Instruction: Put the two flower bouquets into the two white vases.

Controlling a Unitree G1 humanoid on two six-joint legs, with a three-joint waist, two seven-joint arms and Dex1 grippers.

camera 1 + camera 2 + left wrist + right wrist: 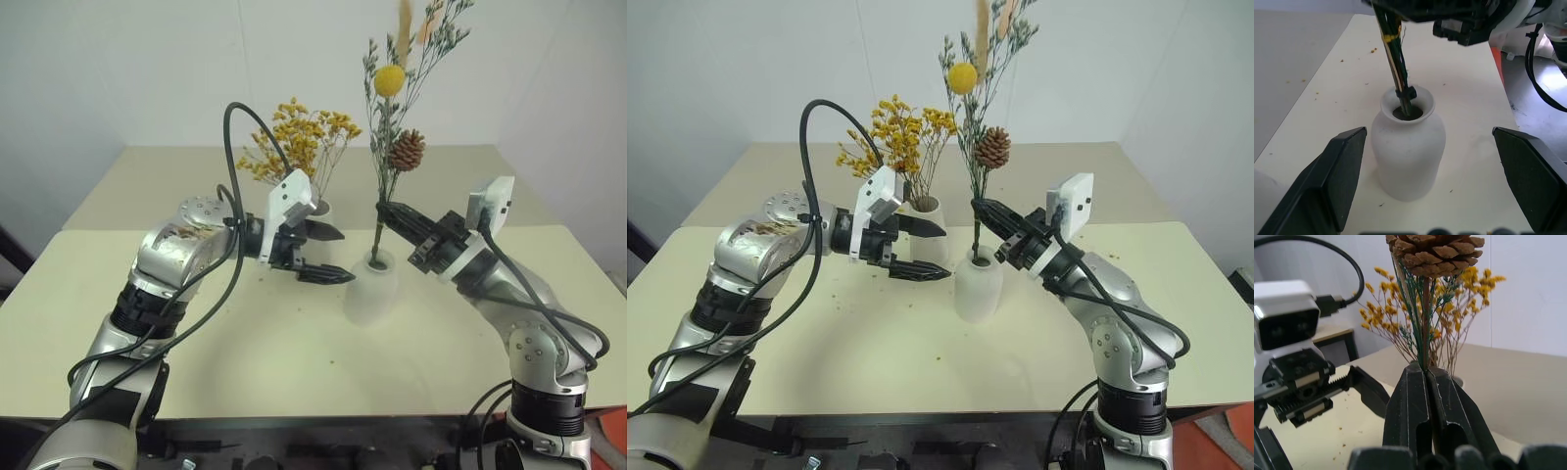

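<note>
- The narrow-mouthed vase (371,290) is seen standing upright on the cream table (294,362), just right of the frame's centre in the left eye view; the stems of the smaller sprig (390,147) are seen entering its mouth, and the sprig rises from there to the top edge of the frame.
- The sprig's yellow ball bloom (389,80) is seen high up, with the brown cone head (407,150) lower and to its right.
- The right gripper (386,212) is seen reaching in from the right of the frame; its fingers are pinched together on the sprig's stems a little above the vase's mouth; in the right wrist view the black fingers (1415,401) are pressed together around the green stems, directly beneath the cone.
- The left gripper (333,255) is seen left of centre, pointing towards the narrow-mouthed vase; its fingers are spread apart and nothing is held between them; in the left wrist view the vase stands between the two black fingers (1344,171) without being touched.
- The bushy yellow spray (294,137) is seen behind the left gripper, in the upper middle of the frame; it stands in the second white vase (928,217), which is partly hidden by the gripper.
</note>
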